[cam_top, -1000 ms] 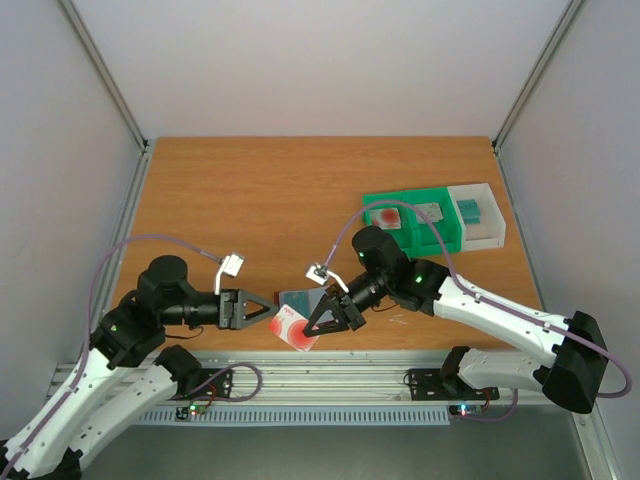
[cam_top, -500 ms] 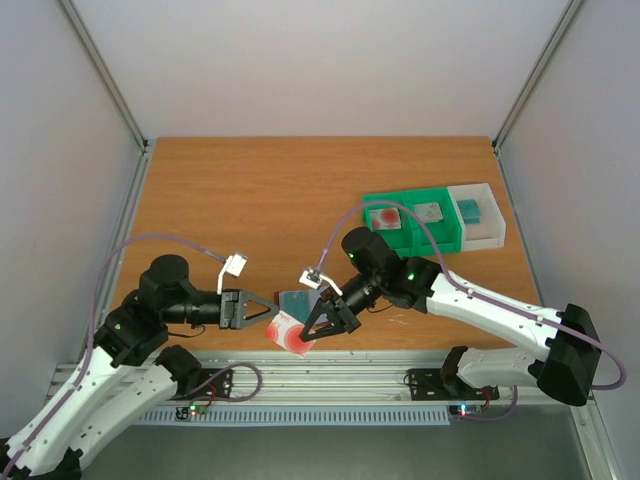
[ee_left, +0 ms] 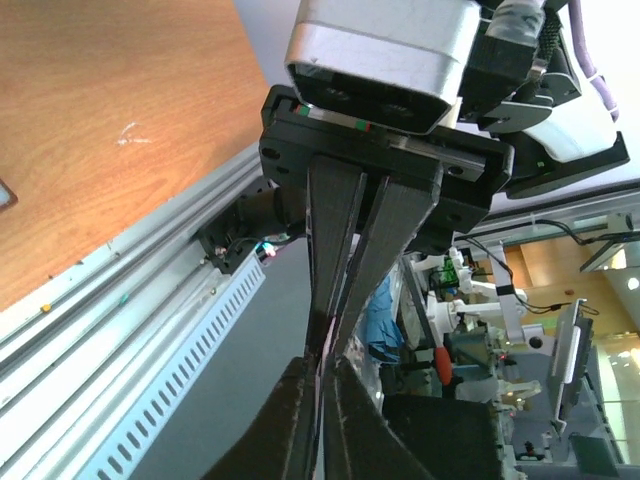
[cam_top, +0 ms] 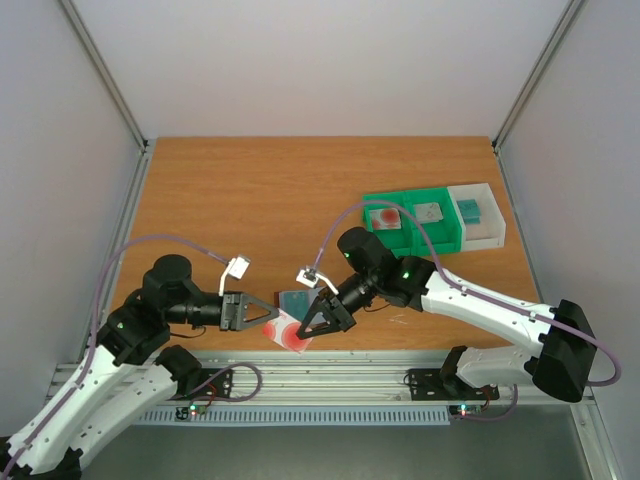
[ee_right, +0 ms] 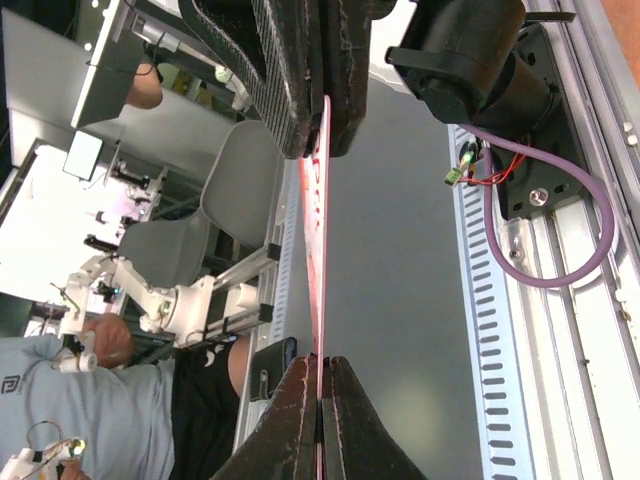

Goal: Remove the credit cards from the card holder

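A pale pink credit card (cam_top: pixel 290 335) with a red round blot hangs over the table's near edge, between my two grippers. My left gripper (cam_top: pixel 272 315) is shut on its left edge. My right gripper (cam_top: pixel 305 327) is shut on its right edge. In the right wrist view the card (ee_right: pixel 316 230) runs edge-on from my right gripper (ee_right: pixel 320 365) up to the left fingers (ee_right: pixel 300 80). In the left wrist view my left gripper (ee_left: pixel 322 385) pinches the card's thin pink edge (ee_left: pixel 329 344). The card holder (cam_top: pixel 295 300) lies on the table just behind, its blue-grey inside showing.
A green bin (cam_top: pixel 440 232) at the right holds a pink card with a red blot (cam_top: pixel 385 216) and a grey card (cam_top: pixel 428 211). The white bin (cam_top: pixel 492 225) beside it holds a teal card (cam_top: pixel 468 208). The aluminium rail (cam_top: pixel 330 375) runs along the near edge.
My left gripper has closed onto the pink card's left edge. My right arm has shifted the card slightly left.
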Robot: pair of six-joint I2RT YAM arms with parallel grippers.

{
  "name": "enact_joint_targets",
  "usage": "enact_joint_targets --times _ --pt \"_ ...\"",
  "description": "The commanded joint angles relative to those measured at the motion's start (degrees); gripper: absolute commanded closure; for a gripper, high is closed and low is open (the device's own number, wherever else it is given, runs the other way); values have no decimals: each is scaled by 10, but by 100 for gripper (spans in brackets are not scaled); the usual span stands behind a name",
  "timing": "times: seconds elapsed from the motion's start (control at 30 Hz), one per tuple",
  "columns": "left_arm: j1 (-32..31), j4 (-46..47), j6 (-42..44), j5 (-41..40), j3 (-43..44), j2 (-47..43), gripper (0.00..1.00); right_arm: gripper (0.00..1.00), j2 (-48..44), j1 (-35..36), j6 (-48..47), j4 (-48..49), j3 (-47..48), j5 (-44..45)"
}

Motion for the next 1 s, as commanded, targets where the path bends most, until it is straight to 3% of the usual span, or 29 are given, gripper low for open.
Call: enact_joint_targets --times 0.0,0.17,0.33,0.47,0.6,0.7,0.97 --pt "-1 12 14 14 -5 8 99 99 9 5 7 12 22 9" --pt "-1 9 18 -3 -2 8 100 90 4 4 43 30 12 63" --pt "0 36 -19 -100 -11 -9 100 62 -8 3 152 128 -40 137" --pt "0 60 -35 -163 -13 -15 100 57 -26 0 228 213 -75 184" --pt "0 92 -54 -218 -19 -19 100 57 -50 -6 323 290 -118 247" --pt "0 118 -66 -255 -28 -25 100 59 -59 -11 406 413 -167 263" --pt "-1 137 -86 -300 -38 -22 100 76 -17 -26 531 626 -231 268"
